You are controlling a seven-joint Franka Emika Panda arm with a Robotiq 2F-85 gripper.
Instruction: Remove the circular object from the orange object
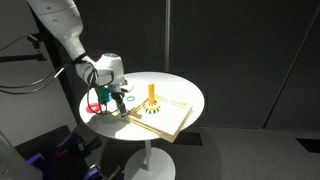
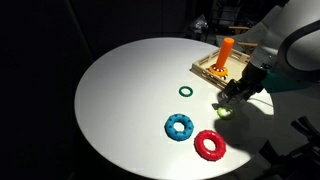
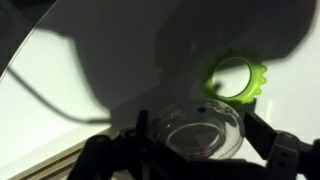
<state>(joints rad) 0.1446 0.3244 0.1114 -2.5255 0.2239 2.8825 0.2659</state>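
Dark room; a round white table (image 2: 120, 90) fills both exterior views. At its far edge a slim upright orange peg (image 2: 227, 55) stands with an orange ring around its base on a pale wooden board (image 2: 205, 70). A lime-green toothed plastic ring (image 2: 222, 111) lies flat on the tabletop beside the board. The robot gripper (image 2: 236, 96) hovers just above it, jaws spread apart with a clear ring between them; the green ring lies just beyond them, not between them.

Green ring (image 2: 222, 111): partly hidden beneath my gripper (image 2: 229, 100), mid-right of frame.
Wooden board (image 2: 207, 70): edge in the bottom-left corner.
My fingers (image 3: 278, 150): blurred, cut off at bottom edge.
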